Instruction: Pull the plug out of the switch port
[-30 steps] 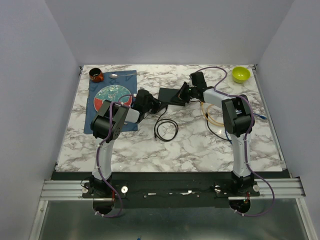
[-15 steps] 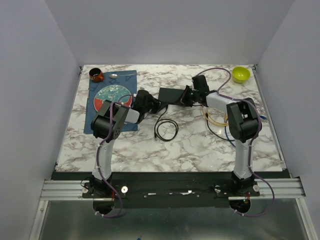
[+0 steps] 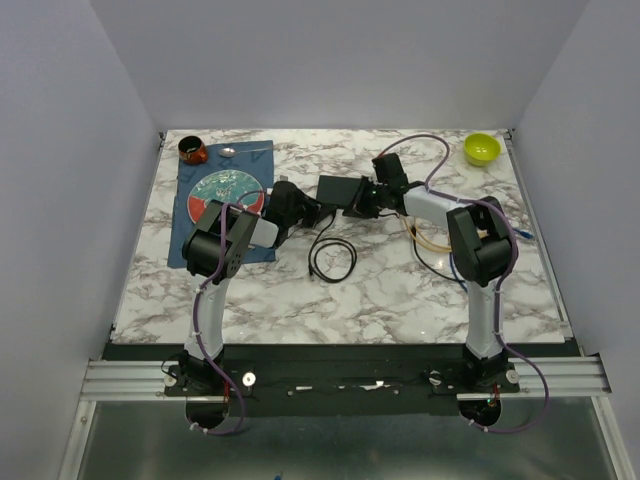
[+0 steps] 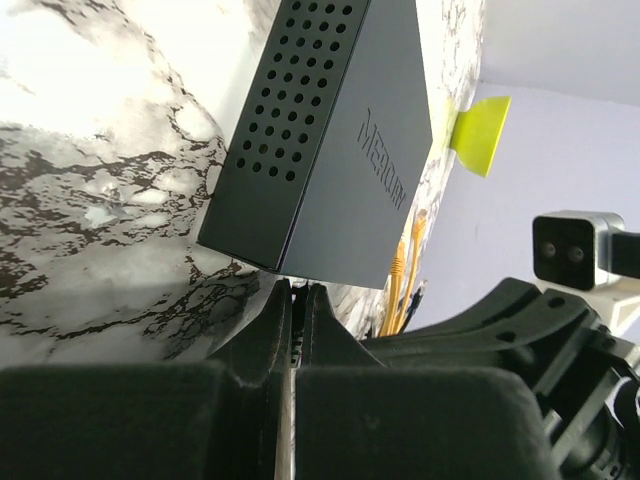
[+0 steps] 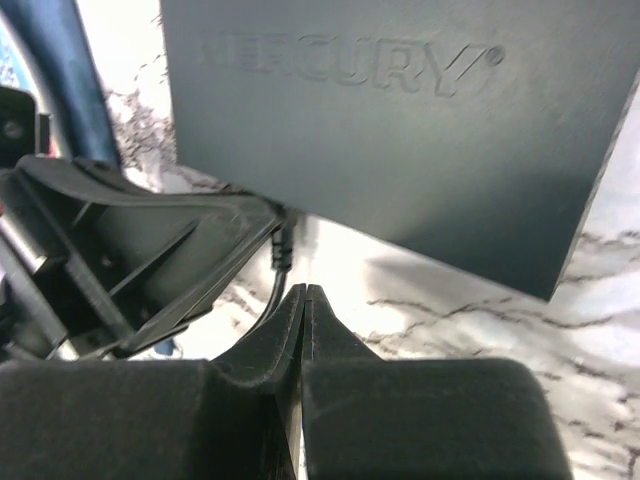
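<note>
Directly ahead of the left fingers (image 4: 262, 330) lies the switch (image 4: 330, 150), flat on the marble surface (image 3: 400, 290), with its perforated side and one lower corner just above their tips. These fingers are clenched tight together. Whether anything is pinched between them cannot be told from the left wrist view.

From the right wrist view, the right fingers (image 5: 270, 335) are also pressed together, with nothing between them. Their tips stand just short of the switch's near edge and do not touch it. A black cable (image 5: 279, 262) drops from that edge immediately left of these tips and just beside the tips of the left fingers. Its seat in the port is in shadow and cannot be made out.

From above, the two sets of fingers sit close together at the switch's near edge: left fingers near its left near corner, right fingers just to their right. The cable loops in a coil on the surface, near the left fingers on their base side.

Beyond the right fingers, well apart, stands a yellow-green bowl (image 3: 481, 148). Orange cords (image 4: 400, 270) lie past the switch's far end.
</note>
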